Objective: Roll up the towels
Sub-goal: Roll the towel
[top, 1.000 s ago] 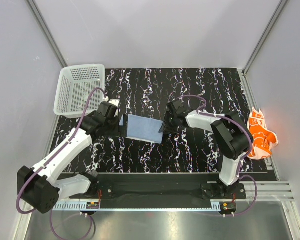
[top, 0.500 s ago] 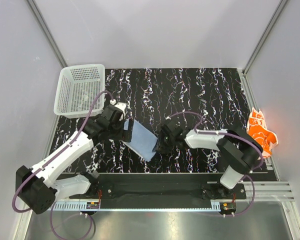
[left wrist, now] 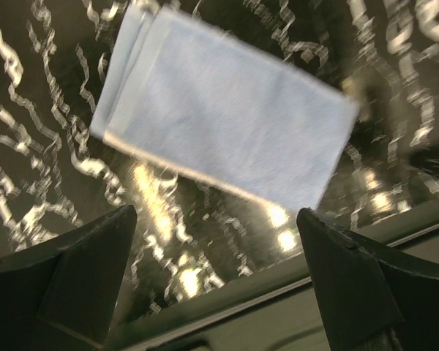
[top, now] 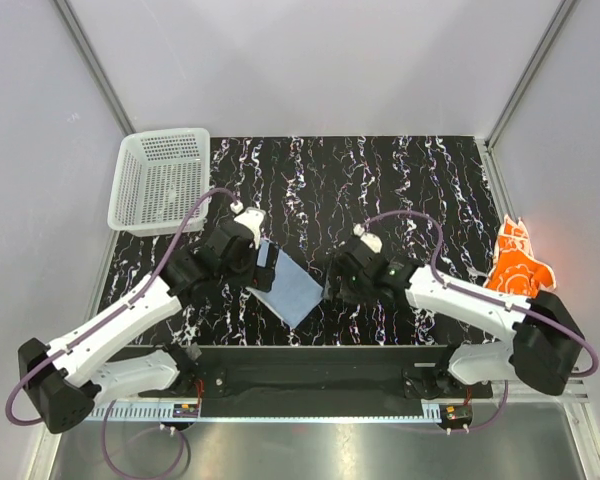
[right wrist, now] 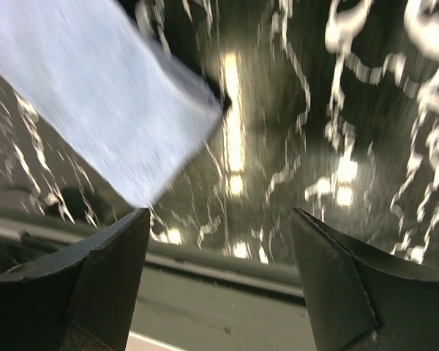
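Observation:
The light blue towel (top: 296, 290) lies folded flat and diagonal near the table's front edge. It fills the upper part of the left wrist view (left wrist: 219, 128) and the upper left of the right wrist view (right wrist: 95, 95). My left gripper (top: 268, 270) hovers at the towel's left end, open, with nothing between its fingers (left wrist: 80, 270). On the other side, my right gripper (top: 332, 288) stands open just off the towel's right corner, fingers (right wrist: 344, 285) empty. The orange flower-print towel (top: 521, 272) lies crumpled at the table's right edge, beside the right arm.
A white perforated basket (top: 158, 182) sits at the back left corner. The black marbled table (top: 380, 180) ends at a dark front rail (top: 310, 352), which shows close below both grippers in the wrist views.
The right gripper opened and let go of the blue towel. Both arms moved toward the near edge, and the towel swung from level to diagonal and now lies on the table.

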You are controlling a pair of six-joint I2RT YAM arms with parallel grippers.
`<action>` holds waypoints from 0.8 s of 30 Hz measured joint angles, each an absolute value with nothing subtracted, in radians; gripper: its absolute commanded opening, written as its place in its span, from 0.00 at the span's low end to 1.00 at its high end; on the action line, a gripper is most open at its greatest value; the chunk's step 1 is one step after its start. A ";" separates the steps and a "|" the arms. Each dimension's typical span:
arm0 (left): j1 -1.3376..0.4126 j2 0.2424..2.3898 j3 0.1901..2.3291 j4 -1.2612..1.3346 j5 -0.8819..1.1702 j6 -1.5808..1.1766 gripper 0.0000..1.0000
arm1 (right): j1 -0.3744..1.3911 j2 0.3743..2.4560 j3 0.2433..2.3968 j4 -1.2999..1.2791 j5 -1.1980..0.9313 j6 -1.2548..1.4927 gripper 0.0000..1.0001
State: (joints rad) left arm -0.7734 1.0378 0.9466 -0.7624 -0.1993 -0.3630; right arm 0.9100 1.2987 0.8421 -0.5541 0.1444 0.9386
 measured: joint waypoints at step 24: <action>-1.231 1.326 0.846 -0.609 -0.407 -0.529 0.54 | 0.700 1.560 0.742 -0.136 -0.169 0.866 0.67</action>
